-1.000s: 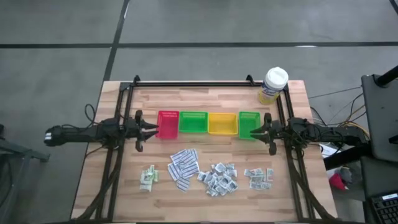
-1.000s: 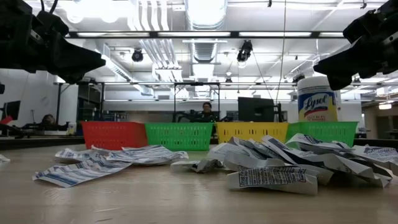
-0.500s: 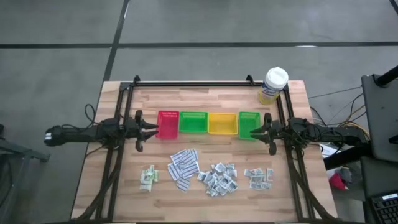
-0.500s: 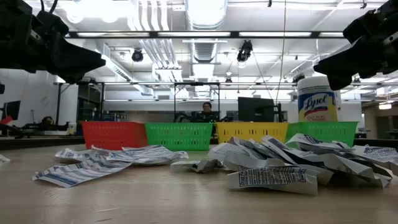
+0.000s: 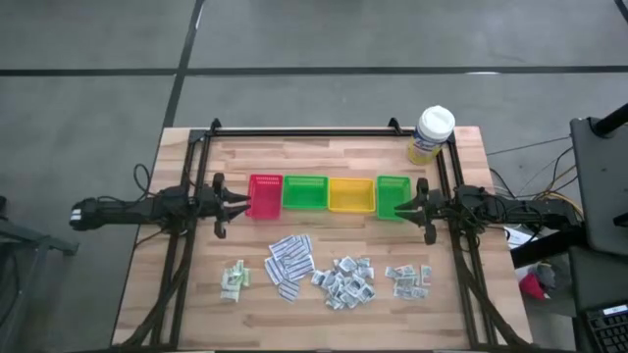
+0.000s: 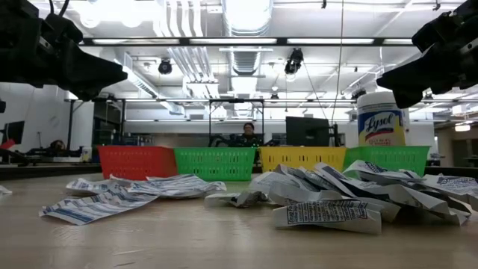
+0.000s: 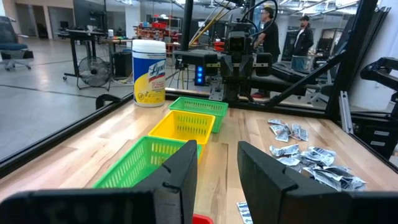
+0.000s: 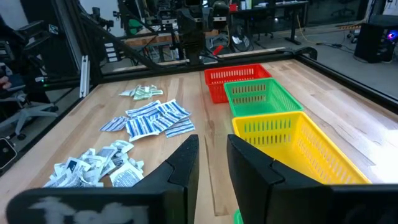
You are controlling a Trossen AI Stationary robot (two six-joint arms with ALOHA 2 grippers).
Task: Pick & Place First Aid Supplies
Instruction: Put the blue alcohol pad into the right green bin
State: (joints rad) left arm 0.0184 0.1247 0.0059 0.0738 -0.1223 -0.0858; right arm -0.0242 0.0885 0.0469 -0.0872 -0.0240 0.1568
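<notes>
White printed strips [image 5: 288,263] heaped at table's near edge, front of tray row, long axes splayed; green-white sachets [image 5: 234,278] beside them. Left gripper [image 5: 228,204] held just left of red tray [image 5: 265,196], fingers parted, empty, nearer to both. Right gripper [image 5: 404,208] parted, empty, nearer grey squares [image 5: 345,278].

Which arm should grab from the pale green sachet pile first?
Left. The sachet pile lies at the table's left end, just in front of the left gripper. The right gripper hangs over the far right green tray.
</notes>
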